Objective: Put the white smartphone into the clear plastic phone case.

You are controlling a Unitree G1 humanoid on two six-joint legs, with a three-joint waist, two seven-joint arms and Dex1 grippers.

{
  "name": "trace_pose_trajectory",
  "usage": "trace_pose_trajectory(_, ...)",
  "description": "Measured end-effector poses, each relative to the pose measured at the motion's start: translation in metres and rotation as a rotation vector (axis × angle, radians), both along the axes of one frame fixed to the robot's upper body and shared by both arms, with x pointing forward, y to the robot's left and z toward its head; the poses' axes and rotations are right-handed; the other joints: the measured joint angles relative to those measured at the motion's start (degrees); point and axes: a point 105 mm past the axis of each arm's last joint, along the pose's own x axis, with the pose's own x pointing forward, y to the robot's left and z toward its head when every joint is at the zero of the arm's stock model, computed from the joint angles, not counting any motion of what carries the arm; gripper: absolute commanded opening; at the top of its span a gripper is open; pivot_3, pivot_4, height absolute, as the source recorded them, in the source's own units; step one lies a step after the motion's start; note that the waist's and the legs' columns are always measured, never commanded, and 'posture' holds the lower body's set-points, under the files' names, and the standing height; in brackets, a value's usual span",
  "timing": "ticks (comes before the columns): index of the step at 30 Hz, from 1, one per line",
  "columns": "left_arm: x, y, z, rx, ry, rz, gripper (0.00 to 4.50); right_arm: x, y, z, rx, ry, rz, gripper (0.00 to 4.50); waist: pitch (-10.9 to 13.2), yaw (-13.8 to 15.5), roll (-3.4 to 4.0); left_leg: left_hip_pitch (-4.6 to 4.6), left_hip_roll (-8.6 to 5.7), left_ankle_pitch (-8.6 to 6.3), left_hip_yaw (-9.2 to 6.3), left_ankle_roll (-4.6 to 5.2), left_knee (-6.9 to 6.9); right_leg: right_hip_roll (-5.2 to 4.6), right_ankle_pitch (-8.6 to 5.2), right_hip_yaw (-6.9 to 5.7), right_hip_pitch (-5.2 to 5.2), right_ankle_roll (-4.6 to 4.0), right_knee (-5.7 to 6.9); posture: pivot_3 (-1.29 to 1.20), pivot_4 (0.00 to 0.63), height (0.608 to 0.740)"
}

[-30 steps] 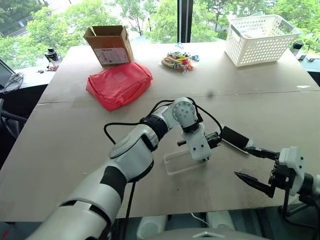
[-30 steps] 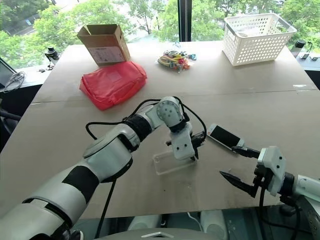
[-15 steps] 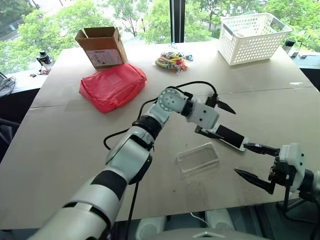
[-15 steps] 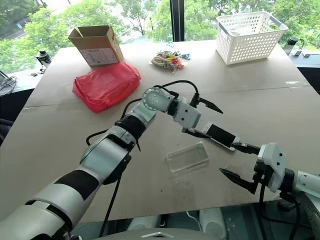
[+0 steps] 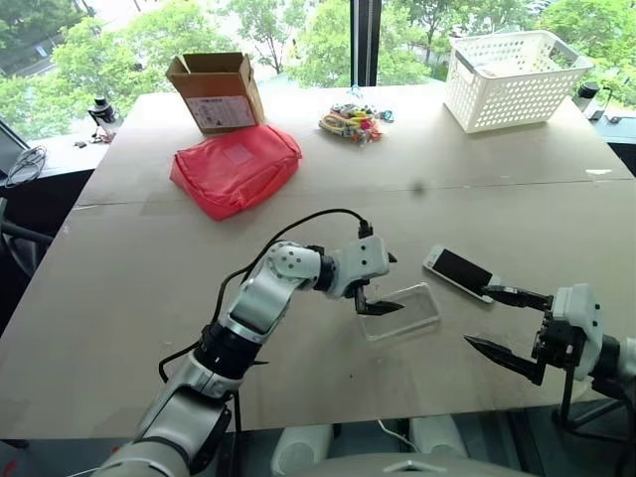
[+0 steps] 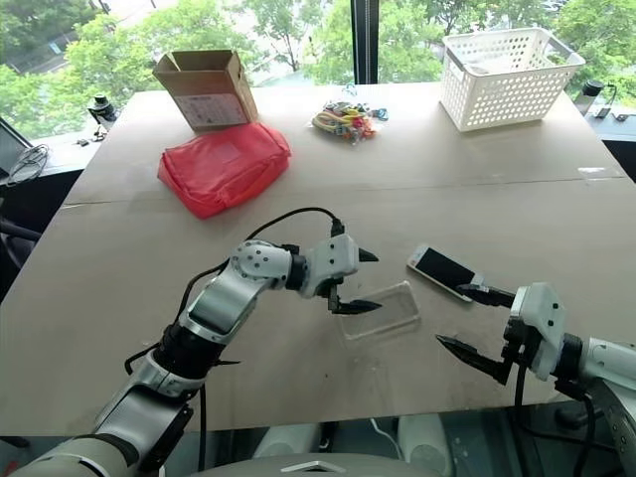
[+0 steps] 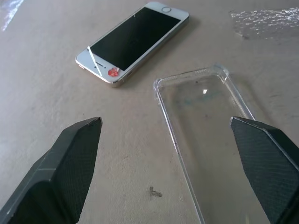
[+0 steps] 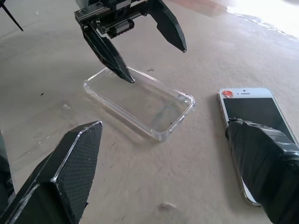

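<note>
Both grippers, left gripper (image 5: pixel 379 284) and right gripper (image 5: pixel 504 320), spread open and empty, white smartphone (image 5: pixel 458 272) flat just right of clear plastic phone case (image 5: pixel 400 310); risk of nudging the light case aside.

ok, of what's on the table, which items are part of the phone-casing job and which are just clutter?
Job:
- white smartphone with black glass screen, flat on the table
- clear plastic phone case, empty, beside it

Clutter:
- red soft pouch
- open brown cardboard box
- white perforated plastic basket
- small tangle of colourful bits
</note>
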Motion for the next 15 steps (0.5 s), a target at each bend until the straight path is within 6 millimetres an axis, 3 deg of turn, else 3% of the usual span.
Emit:
trace_pose_trajectory(7,-0.002,-0.005,-0.007,0.045,0.005,-0.002,0.06,-0.003,-0.003,-0.003,-0.006,0.015,-0.016,4.5,0.0,0.03,0.0,-0.02,0.01,0.01,0.07,-0.03,0.0,-0.04,0.0,0.03,-0.01,0.0,-0.04,0.0,0.15,0.74)
trace_pose_trajectory(15,0.012,-0.018,-0.003,0.059,-0.093,-0.091,0.06,-0.002,-0.005,-0.004,-0.013,0.005,-0.034,4.5,0.0,0.08,0.0,-0.03,-0.01,0.01,0.09,-0.03,0.0,-0.05,0.0,0.03,-0.01,0.0,-0.06,0.0,0.15,0.74)
